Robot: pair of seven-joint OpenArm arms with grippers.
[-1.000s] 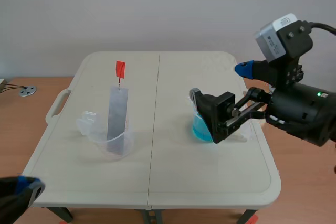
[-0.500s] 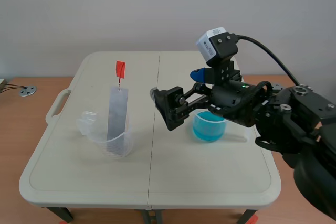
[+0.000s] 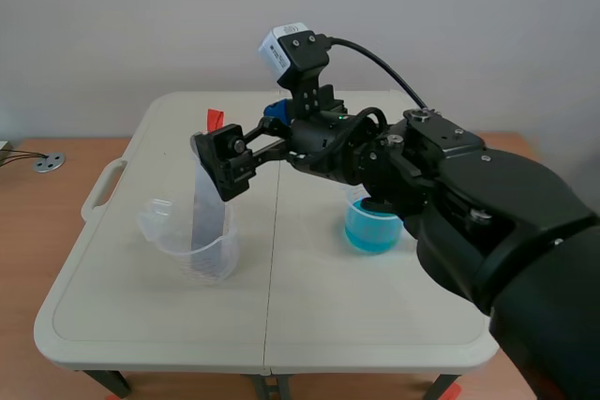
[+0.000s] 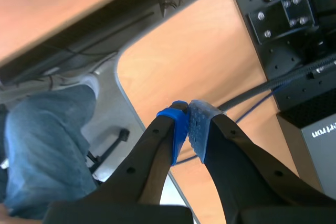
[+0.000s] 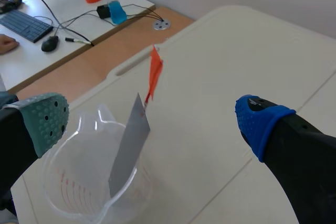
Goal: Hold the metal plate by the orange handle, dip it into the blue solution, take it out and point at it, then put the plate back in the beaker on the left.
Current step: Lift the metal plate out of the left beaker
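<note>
Scene view: the right arm (image 3: 450, 203) is extended from the right, past the table's middle and over its left half, forearm roughly level. The right gripper (image 3: 246, 138) is held just beside the upper part of the metal plate (image 3: 208, 203), fingers spread, with one blue pad (image 3: 274, 109) on the far side. The plate is stood upright in the clear beaker (image 3: 192, 250) on the left half of the white table (image 3: 375, 325), with the orange handle (image 3: 215, 120) at its top, above the rim. The beaker of blue solution (image 3: 372, 229) is set right of the table's centre seam, under the arm. Left wrist view: the left gripper (image 4: 188, 129) is seen with its pads pressed together on nothing, against a wooden surface (image 4: 210, 51), blue denim cloth (image 4: 42, 140) and black hardware (image 4: 283, 9). Right wrist view: the right gripper is spread wide, with a grey-green pad (image 5: 47, 121) on one side and a blue pad on the other. The metal plate, tilted in the clear beaker, and the orange handle are placed ahead of the gripper, between the lines of its two fingers and touching neither. A keyboard (image 5: 23, 24) is noted on a desk beyond the table.
</note>
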